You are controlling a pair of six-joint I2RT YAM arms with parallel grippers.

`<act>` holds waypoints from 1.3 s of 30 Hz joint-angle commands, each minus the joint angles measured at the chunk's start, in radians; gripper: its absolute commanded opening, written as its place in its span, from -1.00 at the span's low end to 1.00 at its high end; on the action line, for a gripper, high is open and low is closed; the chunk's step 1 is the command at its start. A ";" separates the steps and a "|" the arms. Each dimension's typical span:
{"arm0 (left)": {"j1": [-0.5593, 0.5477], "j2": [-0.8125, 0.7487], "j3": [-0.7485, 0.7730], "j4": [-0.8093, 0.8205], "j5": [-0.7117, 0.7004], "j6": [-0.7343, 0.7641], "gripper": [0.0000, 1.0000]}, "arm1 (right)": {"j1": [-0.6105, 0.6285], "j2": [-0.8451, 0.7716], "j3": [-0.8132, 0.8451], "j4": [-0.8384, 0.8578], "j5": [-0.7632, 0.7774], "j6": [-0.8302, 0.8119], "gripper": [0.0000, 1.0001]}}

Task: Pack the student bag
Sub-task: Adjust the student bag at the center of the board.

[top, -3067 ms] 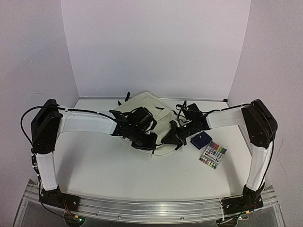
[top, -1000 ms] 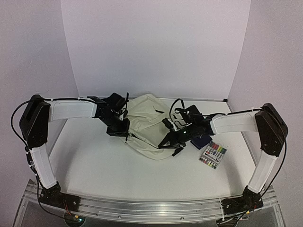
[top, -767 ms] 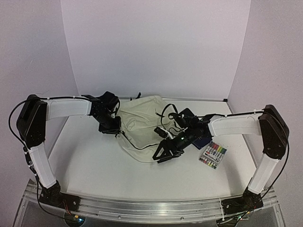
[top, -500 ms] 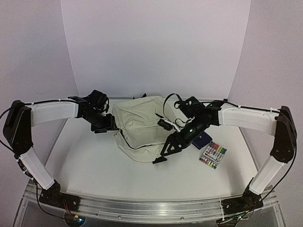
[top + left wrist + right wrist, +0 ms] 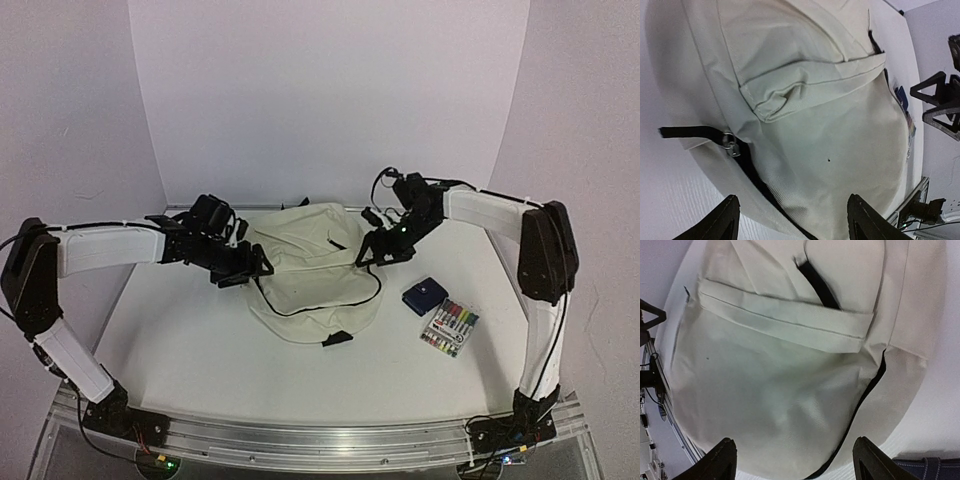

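The student bag lies flat in the middle of the table, cream with black zipper trim and a front pocket flap. My left gripper hovers at the bag's left edge, open, with nothing between its fingers. In the left wrist view the bag fills the frame beyond the gripper, and a metal zipper pull shows at the left. My right gripper is at the bag's back right, open and empty. The bag spreads beyond that gripper in the right wrist view.
A small navy pouch lies right of the bag, and its corner shows in the right wrist view. A pack of coloured markers sits nearer the front right. White walls close in the table at the back and sides.
Both grippers have opened and let go of the bag, which has settled flat. The right arm swung up to the bag's back right. The left arm has shifted toward the back left.
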 commanded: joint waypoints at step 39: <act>-0.208 0.017 0.026 -0.068 -0.173 -0.034 0.55 | -0.013 0.099 0.045 0.081 0.034 0.123 0.72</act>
